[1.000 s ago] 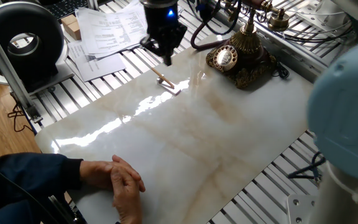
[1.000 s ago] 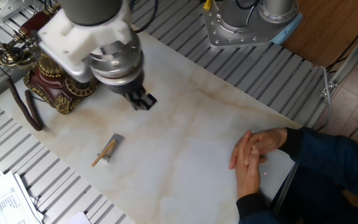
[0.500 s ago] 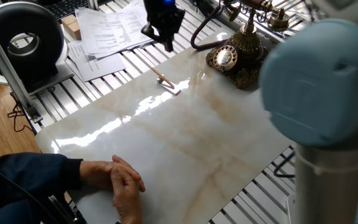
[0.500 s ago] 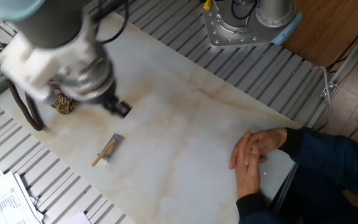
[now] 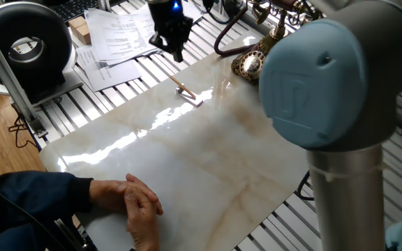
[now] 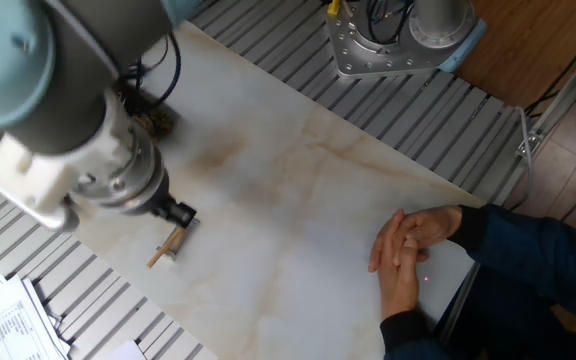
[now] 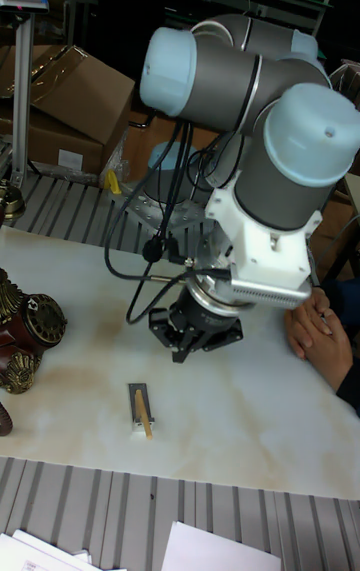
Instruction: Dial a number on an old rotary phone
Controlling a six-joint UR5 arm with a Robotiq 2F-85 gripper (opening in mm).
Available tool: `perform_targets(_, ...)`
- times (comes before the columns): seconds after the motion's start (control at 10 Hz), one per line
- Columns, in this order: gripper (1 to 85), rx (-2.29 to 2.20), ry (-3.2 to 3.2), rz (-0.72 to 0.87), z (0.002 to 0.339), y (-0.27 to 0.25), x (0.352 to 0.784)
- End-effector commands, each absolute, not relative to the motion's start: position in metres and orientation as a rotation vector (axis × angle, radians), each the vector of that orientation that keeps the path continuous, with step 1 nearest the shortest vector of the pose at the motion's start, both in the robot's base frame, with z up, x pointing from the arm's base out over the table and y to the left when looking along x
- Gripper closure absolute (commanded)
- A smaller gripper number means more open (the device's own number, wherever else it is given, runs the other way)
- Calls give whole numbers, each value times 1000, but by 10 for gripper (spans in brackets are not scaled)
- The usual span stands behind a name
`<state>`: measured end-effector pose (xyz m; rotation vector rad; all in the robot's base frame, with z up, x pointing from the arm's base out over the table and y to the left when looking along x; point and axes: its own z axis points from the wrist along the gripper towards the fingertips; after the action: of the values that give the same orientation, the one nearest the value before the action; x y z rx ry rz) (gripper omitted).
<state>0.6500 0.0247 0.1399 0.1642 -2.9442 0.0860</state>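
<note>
The old rotary phone, dark brown with brass trim and a round dial, stands at the table's corner. In one fixed view the arm's elbow covers most of the old rotary phone, and in the other only a sliver of it shows. My gripper hangs above the marble slab, away from the phone, its fingers drawn together with nothing between them. It hovers well above a small wooden stick on a grey block, slightly to the person's side of it in the tall view, where the gripper and stick stay apart.
A person's clasped hands rest on the slab's near edge. A big black round device and loose papers lie beyond the slab's side. The arm's base is bolted at the far corner. Slatted aluminium surrounds the slab.
The gripper has swung away from the phone toward the paper side of the table and now sits over the stick. The elbow now blocks most of the phone in one fixed view.
</note>
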Motion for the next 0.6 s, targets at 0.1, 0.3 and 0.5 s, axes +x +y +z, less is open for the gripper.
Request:
perform_targets(0.1,837,192,-2947,70,137,15,644)
perform_targets(0.3,837,193,-2955,69,146,2,625)
perform_targets(0.5,837,177,-2997,124,145,-7,637)
